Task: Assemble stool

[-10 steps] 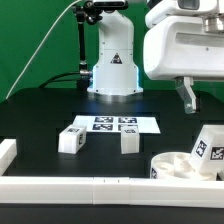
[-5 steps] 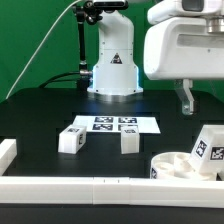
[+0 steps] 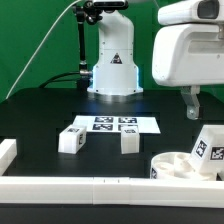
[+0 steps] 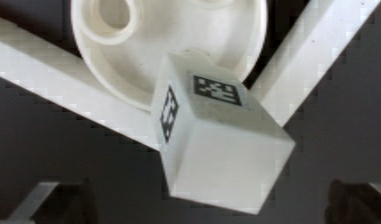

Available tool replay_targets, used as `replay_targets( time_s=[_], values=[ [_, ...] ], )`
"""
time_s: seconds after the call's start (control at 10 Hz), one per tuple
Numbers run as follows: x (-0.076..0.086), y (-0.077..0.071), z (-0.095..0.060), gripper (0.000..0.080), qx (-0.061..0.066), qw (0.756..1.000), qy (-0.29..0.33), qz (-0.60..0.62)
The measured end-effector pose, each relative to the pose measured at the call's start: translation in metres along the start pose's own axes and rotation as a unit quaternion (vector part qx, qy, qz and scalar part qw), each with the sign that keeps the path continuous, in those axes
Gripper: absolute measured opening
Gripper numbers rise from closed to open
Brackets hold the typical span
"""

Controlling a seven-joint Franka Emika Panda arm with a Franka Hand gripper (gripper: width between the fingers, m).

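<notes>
The white round seat [image 3: 172, 166] lies at the exterior view's lower right, against the white rail. One white tagged leg [image 3: 208, 148] stands leaning on it. Two more tagged legs [image 3: 70, 139] [image 3: 129, 141] stand on the black table near the marker board [image 3: 113, 125]. My gripper [image 3: 192, 108] hangs above the seat and the leaning leg, apart from both. In the wrist view the seat [image 4: 151, 40] and the leg [image 4: 213, 130] lie below my gripper [image 4: 196, 212]. Its dark fingers [image 4: 36, 205] stand wide apart and hold nothing.
White rails run along the front [image 3: 100, 187] and the exterior view's left [image 3: 8, 150] of the table. They cross the wrist view beside the seat [image 4: 45, 75] [image 4: 320, 50]. The robot base [image 3: 112, 70] stands at the back.
My gripper and wrist housing have turned. The legs and seat have not moved.
</notes>
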State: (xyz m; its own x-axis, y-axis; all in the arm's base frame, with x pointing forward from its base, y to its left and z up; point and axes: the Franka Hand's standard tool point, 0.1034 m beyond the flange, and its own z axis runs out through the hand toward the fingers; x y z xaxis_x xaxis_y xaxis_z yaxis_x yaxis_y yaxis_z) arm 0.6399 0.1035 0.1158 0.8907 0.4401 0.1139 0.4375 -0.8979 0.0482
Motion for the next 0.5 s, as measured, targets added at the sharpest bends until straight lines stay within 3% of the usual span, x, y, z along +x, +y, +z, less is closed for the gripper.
replay_targets(
  time_s=[0.1, 0.2, 0.5],
  values=[
    [-0.0002, -0.0001, 0.0006, 0.0649, 0.0, 1.0, 0.0, -0.017],
    [-0.0012, -0.0007, 0.0023, 0.0649, -0.008, 0.994, -0.007, -0.109],
    [-0.0023, 0.0006, 0.0028, 0.0649, -0.005, 0.97, -0.014, -0.244]
  ],
)
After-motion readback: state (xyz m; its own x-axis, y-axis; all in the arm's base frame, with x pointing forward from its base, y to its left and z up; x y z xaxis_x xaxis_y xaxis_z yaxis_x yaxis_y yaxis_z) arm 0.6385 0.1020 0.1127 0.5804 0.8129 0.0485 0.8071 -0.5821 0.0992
